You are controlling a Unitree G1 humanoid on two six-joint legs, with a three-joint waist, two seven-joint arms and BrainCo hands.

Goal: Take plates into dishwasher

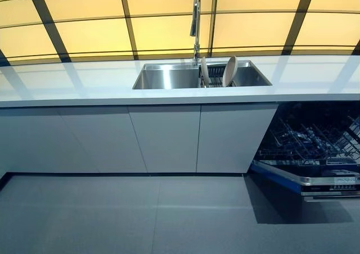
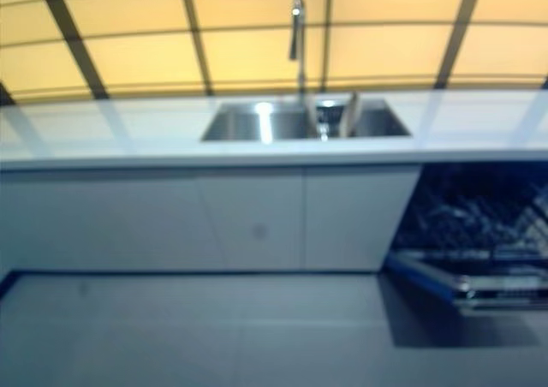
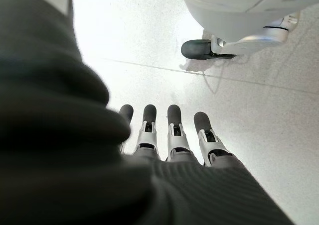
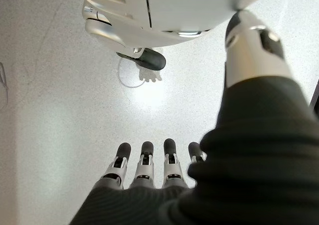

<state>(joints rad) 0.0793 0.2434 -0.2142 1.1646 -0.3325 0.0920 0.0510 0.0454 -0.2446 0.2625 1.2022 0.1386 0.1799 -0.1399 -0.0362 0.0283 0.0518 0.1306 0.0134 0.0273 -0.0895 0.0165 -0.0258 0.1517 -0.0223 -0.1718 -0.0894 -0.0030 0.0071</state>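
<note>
Within the sink (image 1: 169,77), set in the white surface (image 1: 67,82): two plates (image 1: 229,71) upright in a dark rack (image 1: 216,74), the nearer one seen edge-on. One faucet (image 1: 195,23) behind. Below right, one dishwasher (image 1: 315,147), door down, cut off by the frame edge; rack contents indistinct. Left hand (image 3: 172,135) and right hand (image 4: 144,170): fingers straight, empty, over the floor (image 1: 140,214).
</note>
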